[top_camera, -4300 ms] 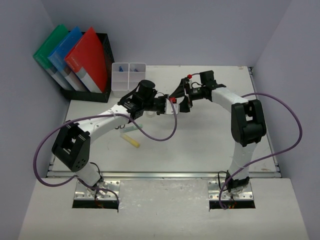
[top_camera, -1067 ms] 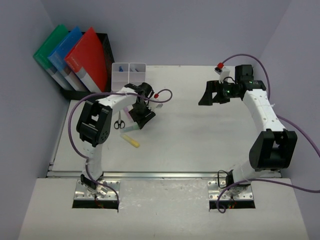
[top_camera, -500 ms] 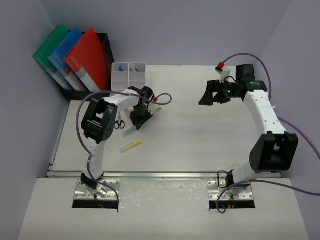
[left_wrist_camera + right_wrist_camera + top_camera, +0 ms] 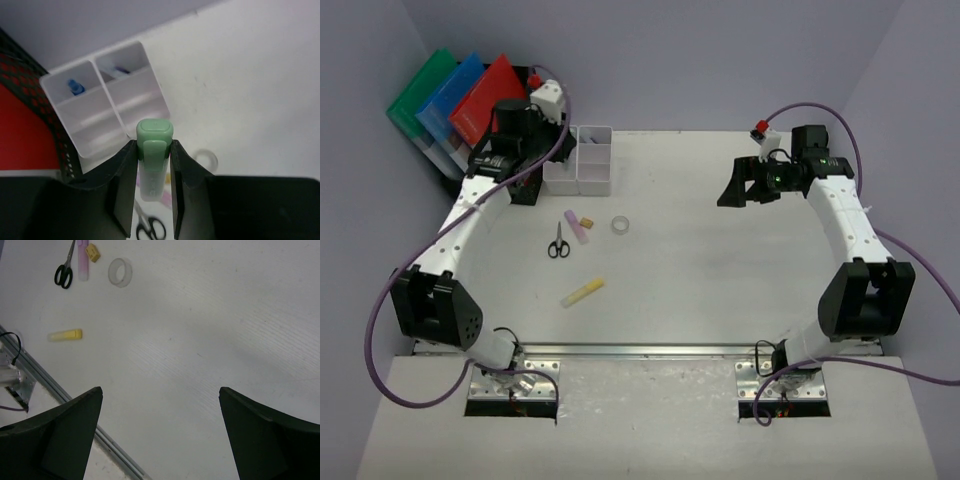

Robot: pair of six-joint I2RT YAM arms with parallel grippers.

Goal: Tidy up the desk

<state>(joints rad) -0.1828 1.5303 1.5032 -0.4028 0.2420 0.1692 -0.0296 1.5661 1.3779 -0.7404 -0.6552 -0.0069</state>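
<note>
The white desk (image 4: pixel 720 270) has a silver rail (image 4: pixel 650 350) along its near edge. My left gripper (image 4: pixel 525 185) is at the back left, shut on a green-capped highlighter (image 4: pixel 154 150) and holding it above the near edge of the white compartment tray (image 4: pixel 107 115). My right gripper (image 4: pixel 732 192) hangs open and empty over the right part of the desk, its jaws wide apart (image 4: pixel 160 389). Scissors (image 4: pixel 558 241), a pink highlighter (image 4: pixel 576 227), a small yellow eraser (image 4: pixel 586 222), a clear tape ring (image 4: pixel 619 224) and a yellow highlighter (image 4: pixel 582 292) lie on the desk's left half.
A black mesh rack (image 4: pixel 525 150) with green, blue and red folders stands in the back left corner, next to the tray (image 4: pixel 578 160). A small blue item (image 4: pixel 74 86) lies in a back compartment. Purple walls close in on three sides.
My left arm has swung from the loose items up to the back left by the tray, carrying the green highlighter off the desk. The yellow highlighter had turned earlier. The right arm moved to the right.
</note>
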